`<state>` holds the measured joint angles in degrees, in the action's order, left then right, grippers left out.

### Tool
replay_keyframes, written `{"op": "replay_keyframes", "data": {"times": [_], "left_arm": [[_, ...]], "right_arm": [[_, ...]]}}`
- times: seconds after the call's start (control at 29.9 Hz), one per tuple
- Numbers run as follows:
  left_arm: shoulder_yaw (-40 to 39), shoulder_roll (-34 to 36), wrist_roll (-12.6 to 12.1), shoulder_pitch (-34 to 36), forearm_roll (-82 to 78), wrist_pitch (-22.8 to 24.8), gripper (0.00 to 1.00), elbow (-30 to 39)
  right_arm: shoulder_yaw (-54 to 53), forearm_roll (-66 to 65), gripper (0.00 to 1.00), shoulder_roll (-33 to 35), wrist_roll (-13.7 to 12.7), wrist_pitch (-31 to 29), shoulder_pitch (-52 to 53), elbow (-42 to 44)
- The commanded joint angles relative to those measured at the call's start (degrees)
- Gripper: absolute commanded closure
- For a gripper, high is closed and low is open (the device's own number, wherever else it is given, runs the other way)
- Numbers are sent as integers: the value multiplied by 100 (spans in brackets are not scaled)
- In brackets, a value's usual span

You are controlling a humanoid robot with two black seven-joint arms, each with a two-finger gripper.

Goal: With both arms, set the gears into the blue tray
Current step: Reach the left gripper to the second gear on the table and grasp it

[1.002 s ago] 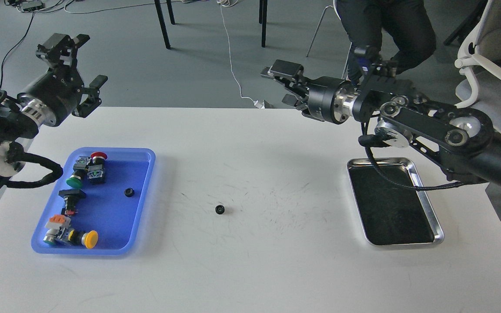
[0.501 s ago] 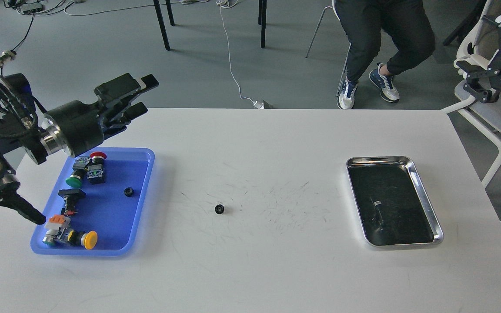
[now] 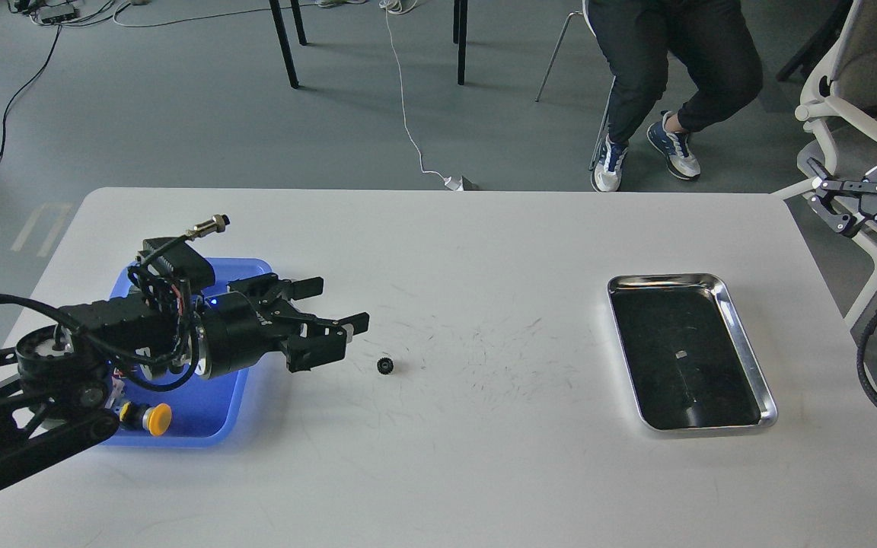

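One small black gear (image 3: 384, 366) lies on the white table (image 3: 484, 472), left of centre. My left gripper (image 3: 341, 326) is open, its prongs spread and pointing right, well above the table and a short gap to the left of that gear, with nothing in it. The left arm lies across the blue tray (image 3: 254, 266) and hides most of its inside. At the right edge of the view my right gripper (image 3: 857, 186) is off the table, open and empty.
A yellow-capped push-button (image 3: 155, 418) shows in the blue tray's near end. A steel tray (image 3: 744, 342) with a dark inside sits on the right of the table. A seated person and chairs are beyond the far edge.
My left arm has swung down and right, across the blue tray, until its open gripper is just left of the gear. The right gripper has pulled back off the table to the right edge.
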<state>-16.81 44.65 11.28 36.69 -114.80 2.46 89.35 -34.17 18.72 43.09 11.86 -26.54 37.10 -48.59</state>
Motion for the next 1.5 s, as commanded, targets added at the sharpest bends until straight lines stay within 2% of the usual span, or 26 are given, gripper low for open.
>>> {"op": "replay_keyframes", "data": {"times": [0.0,0.27,0.84,1.34,1.47], "left_arm": [[2,-333,-3,-56,-1015,0,4,-242],[11,-975,15,-136,-1020,-97,6,-1060],[301,-1643,50,-223,-1020,-106,12,-1658],[328,-1872,41,-346,-1020,-211,38,-2264],[345,-1890,32,-346,-1020,-211,52,-2317]], "right_arm": [[7,-9,6,-291,0,43,-1,7],[69,-62,5,-424,44,43,-97,7],[121,-132,5,-564,44,35,-142,-2],[104,-571,5,-740,53,43,-265,-19],[112,-571,5,-749,53,43,-273,-28]]}}
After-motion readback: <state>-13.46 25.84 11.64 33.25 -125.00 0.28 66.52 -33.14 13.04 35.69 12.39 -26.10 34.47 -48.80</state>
